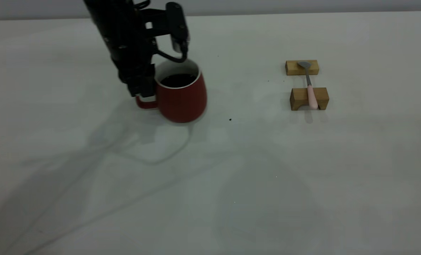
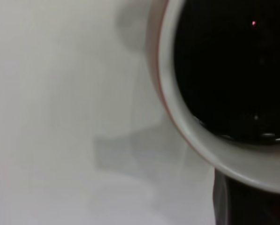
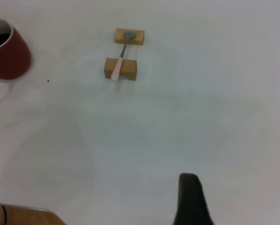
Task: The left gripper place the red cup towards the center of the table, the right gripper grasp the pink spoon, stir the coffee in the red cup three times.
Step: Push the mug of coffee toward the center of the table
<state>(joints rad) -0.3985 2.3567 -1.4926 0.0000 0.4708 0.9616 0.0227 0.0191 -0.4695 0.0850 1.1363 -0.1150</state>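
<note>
Left gripper (image 1: 143, 90) clamps the dark red matte mug's (image 1: 182, 97) handle; pink-handled spoon (image 1: 309, 88) bridges two tan wooden blocks (image 1: 309, 98) well right of mug, path unobstructed.

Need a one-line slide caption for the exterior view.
Left claw at the red cup handle; pink spoon rests across two wooden blocks.

Cup (image 2: 177, 93): seen close from above, cut off by the frame edge; broad white rim curving round, with a thin strip of red outer wall showing along it. Coffee (image 2: 229, 70): near-black surface filling the cup, a few small glints near the rim. Table (image 2: 50, 112): plain off-white, bare beside the cup, carrying soft grey shadows. End effector (image 2: 245, 204): dark part just under the rim at the frame's corner; finger state not discernible.
</note>
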